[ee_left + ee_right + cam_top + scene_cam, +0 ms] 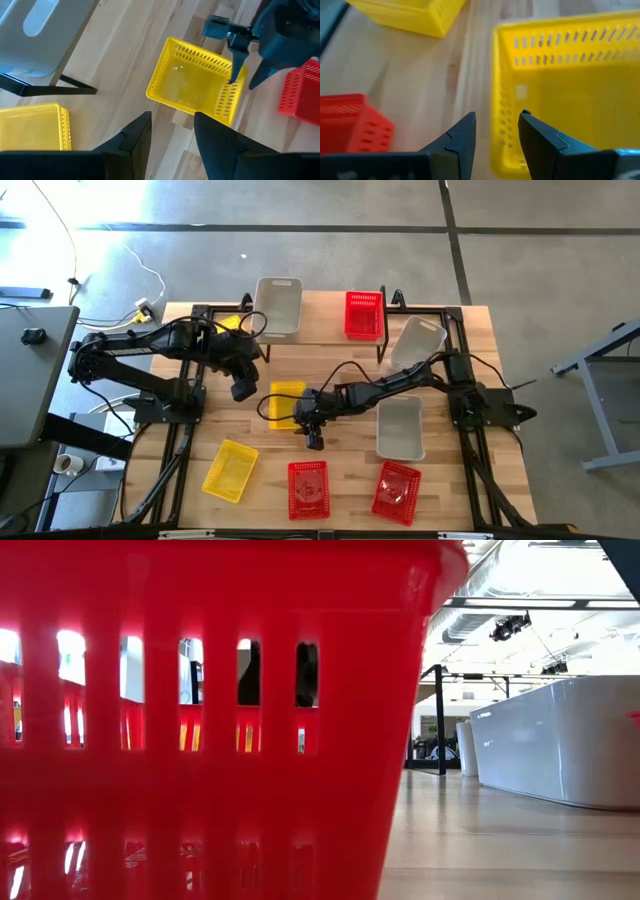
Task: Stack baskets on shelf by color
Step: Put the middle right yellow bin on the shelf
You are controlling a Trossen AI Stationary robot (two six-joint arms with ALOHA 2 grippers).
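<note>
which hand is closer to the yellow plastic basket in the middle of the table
Right. The right hand sits at the near edge of the yellow perforated plastic basket mid-table, fingers open astride its wall. The left hand hangs open beside it, clearly apart.

Both arms are dark, nearly black, built of slim jointed tube segments with chunky rounded housings at the joints. Black cables loop along each arm. Each gripper ends in two matte black, wedge-shaped fingers [135, 142] with angular, faceted edges [457, 140].
</note>
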